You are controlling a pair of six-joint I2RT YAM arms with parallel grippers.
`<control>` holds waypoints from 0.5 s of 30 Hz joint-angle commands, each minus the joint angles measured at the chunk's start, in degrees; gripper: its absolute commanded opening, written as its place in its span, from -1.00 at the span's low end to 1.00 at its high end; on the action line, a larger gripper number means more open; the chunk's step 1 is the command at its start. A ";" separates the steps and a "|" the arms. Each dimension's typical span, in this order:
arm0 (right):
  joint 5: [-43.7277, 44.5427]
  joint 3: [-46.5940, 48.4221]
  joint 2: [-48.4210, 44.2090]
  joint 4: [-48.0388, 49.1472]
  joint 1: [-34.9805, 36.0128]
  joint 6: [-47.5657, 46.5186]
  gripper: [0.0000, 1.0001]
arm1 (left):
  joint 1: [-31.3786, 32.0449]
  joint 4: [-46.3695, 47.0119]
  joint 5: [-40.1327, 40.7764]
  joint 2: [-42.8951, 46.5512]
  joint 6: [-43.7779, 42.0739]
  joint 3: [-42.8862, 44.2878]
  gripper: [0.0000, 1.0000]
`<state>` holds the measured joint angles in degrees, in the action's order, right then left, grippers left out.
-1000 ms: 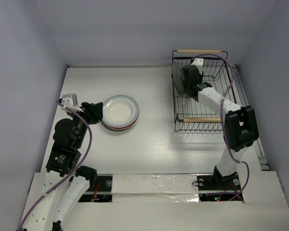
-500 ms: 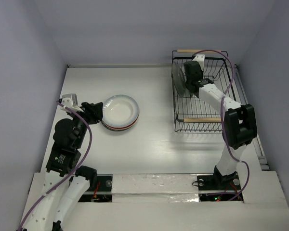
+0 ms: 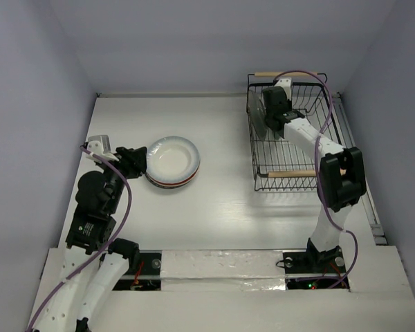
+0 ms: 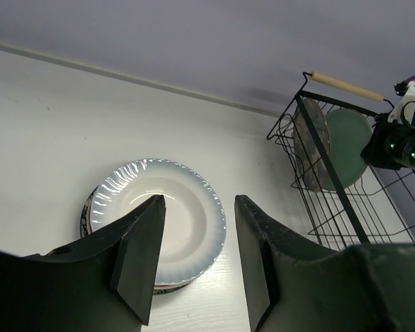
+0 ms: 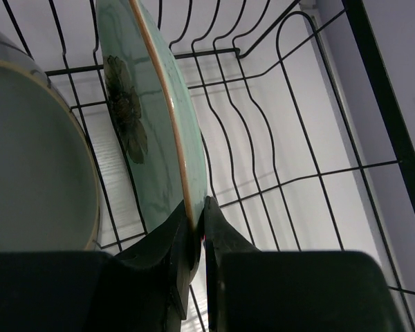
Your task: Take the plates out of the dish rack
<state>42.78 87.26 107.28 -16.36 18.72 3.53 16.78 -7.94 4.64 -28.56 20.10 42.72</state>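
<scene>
Top external | white tabletop (image 3: 221, 207), grey walls (image 3: 194, 41) | L pincer (image 4: 197, 211) released | R pincer (image 5: 197, 207) grips mint plate (image 5: 149, 104)

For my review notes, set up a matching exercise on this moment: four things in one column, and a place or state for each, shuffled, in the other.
Column one:
1. mint plate
2. plate stack
3. left end effector
4. right end effector

Column two:
A. open, next to the stack
B. lying flat on the table
C. shut on a plate's rim
D. standing on edge in the rack

Pairs: 1-D, 2-B, 3-A, 4-C
</scene>
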 commanded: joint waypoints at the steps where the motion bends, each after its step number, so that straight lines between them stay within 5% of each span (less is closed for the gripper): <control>1: 3.62 2.74 -3.13 3.70 -0.26 -7.04 -1.00 | -0.16 3.02 -0.60 0.96 -0.15 -0.53 -0.16; 15: 11.26 3.61 -5.60 7.65 3.59 -17.94 -1.00 | -0.16 3.29 -1.13 1.57 -0.06 -0.71 -0.16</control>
<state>46.59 87.29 106.78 -15.75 20.95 -8.95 16.78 -7.92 4.49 -27.49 20.10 42.72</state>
